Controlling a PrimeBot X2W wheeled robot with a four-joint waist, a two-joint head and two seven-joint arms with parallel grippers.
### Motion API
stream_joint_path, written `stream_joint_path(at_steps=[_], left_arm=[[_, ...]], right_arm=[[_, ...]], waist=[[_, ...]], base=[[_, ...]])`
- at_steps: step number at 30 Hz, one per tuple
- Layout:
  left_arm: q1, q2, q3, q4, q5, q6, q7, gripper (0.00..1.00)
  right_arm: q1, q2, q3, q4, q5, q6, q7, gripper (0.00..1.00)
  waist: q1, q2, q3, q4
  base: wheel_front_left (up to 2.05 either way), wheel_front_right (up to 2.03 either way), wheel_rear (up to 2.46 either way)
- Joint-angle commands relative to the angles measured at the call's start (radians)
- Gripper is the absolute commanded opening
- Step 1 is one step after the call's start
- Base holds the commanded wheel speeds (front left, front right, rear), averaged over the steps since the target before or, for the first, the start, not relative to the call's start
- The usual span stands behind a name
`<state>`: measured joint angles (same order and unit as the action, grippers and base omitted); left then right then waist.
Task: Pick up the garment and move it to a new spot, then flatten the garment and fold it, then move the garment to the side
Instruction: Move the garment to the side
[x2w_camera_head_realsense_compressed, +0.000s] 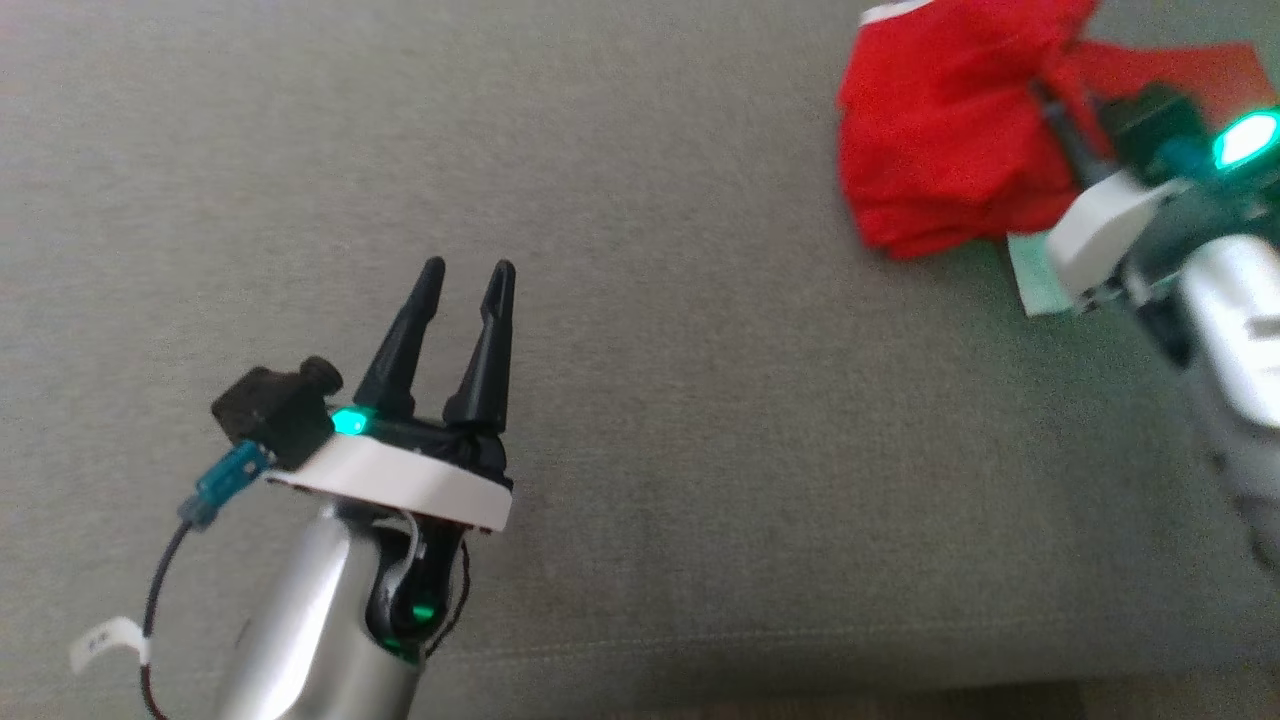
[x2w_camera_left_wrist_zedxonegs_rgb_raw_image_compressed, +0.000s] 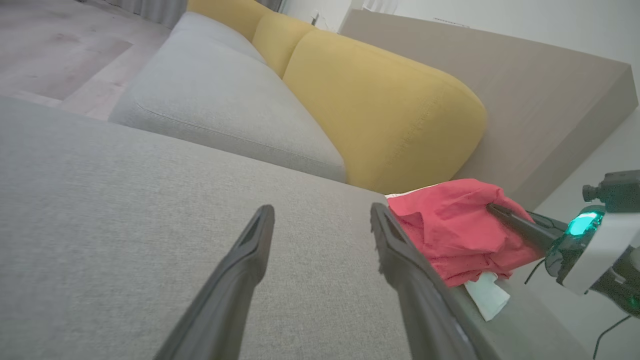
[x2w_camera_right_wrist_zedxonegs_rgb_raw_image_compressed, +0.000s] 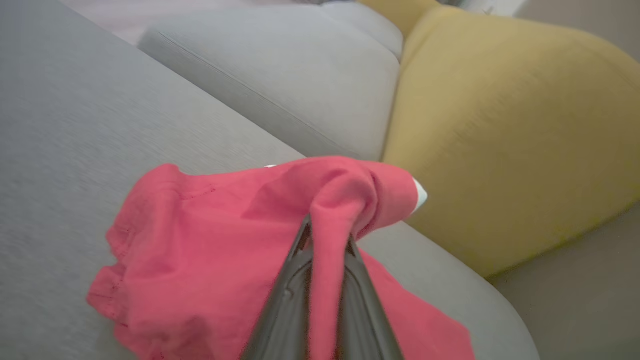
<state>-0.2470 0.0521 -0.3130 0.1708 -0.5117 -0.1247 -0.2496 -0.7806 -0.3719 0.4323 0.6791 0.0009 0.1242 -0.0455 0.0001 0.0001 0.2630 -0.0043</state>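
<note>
The garment (x2w_camera_head_realsense_compressed: 935, 150) is a crumpled red cloth at the far right of the grey cushion (x2w_camera_head_realsense_compressed: 640, 330). My right gripper (x2w_camera_head_realsense_compressed: 1045, 100) is shut on a fold of it, and the right wrist view shows the red garment (x2w_camera_right_wrist_zedxonegs_rgb_raw_image_compressed: 220, 240) pinched between the two dark fingers (x2w_camera_right_wrist_zedxonegs_rgb_raw_image_compressed: 295, 300) and draped over them. My left gripper (x2w_camera_head_realsense_compressed: 465, 275) hovers open over bare cushion at the lower left, well away from the cloth. From the left wrist, the garment (x2w_camera_left_wrist_zedxonegs_rgb_raw_image_compressed: 450, 230) lies just right of my open left gripper (x2w_camera_left_wrist_zedxonegs_rgb_raw_image_compressed: 320, 215), with the right gripper (x2w_camera_left_wrist_zedxonegs_rgb_raw_image_compressed: 495, 210) biting into it.
A pale piece of cloth sticks out from under the garment's near edge. Yellow backrest cushions (x2w_camera_left_wrist_zedxonegs_rgb_raw_image_compressed: 390, 105) and a second grey seat (x2w_camera_left_wrist_zedxonegs_rgb_raw_image_compressed: 220, 95) stand beyond. The cushion's front edge (x2w_camera_head_realsense_compressed: 800, 690) runs along the bottom of the head view.
</note>
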Motion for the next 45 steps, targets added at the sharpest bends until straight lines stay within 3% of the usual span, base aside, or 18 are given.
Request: stream_joint_path(at_steps=[1, 11, 16, 20, 22, 23, 36, 45], left_arm=[[-0.046, 0.026, 0.023, -0.04, 0.007, -0.006, -0.012, 1.0], [-0.094, 0.079, 0.003, -0.059, -0.009, -0.006, -0.012, 1.0], [-0.104, 0.096, 0.007, -0.064, -0.016, -0.006, -0.012, 1.0], [-0.112, 0.104, 0.01, -0.066, -0.019, -0.006, -0.012, 1.0], [-0.117, 0.106, 0.009, -0.064, -0.02, -0.006, -0.012, 1.0], [-0.119, 0.107, 0.009, -0.062, -0.021, -0.006, -0.012, 1.0], [-0.096, 0.068, 0.02, -0.02, -0.02, -0.006, -0.012, 1.0], [-0.043, 0.027, 0.067, 0.011, -0.006, -0.006, -0.012, 1.0]], right_arm=[[-0.035, -0.035, 0.008, -0.047, 0.022, 0.007, 0.025, 0.0], [-0.076, -0.171, -0.038, -0.111, 0.11, 0.007, 0.212, 0.0], [-0.073, -0.202, -0.08, -0.133, 0.08, 0.007, 0.289, 0.0], [-0.058, -0.183, -0.124, -0.157, 0.07, 0.007, 0.324, 0.0], [-0.048, -0.174, -0.132, -0.169, 0.068, 0.007, 0.34, 0.6], [-0.044, -0.171, -0.138, -0.174, 0.066, 0.007, 0.348, 1.0], [-0.004, -0.126, -0.186, -0.25, 0.05, 0.007, 0.337, 1.0], [0.122, 0.047, -0.291, -0.358, 0.098, 0.007, 0.107, 1.0]], waist=[[-0.0001, -0.0001, 0.07, -0.06], [-0.0001, -0.0001, 0.173, -0.103], [-0.0001, -0.0001, 0.204, -0.102], [-0.0001, -0.0001, 0.22, -0.101], [-0.0001, -0.0001, 0.223, -0.1], [-0.0001, -0.0001, 0.223, -0.1], [-0.0001, -0.0001, 0.091, -0.082], [-0.0001, -0.0001, -0.066, -0.012]], base=[[0.0, 0.0, 0.0], [0.0, 0.0, 0.0], [0.0, 0.0, 0.0], [0.0, 0.0, 0.0], [0.0, 0.0, 0.0], [0.0, 0.0, 0.0], [0.0, 0.0, 0.0], [0.0, 0.0, 0.0]])
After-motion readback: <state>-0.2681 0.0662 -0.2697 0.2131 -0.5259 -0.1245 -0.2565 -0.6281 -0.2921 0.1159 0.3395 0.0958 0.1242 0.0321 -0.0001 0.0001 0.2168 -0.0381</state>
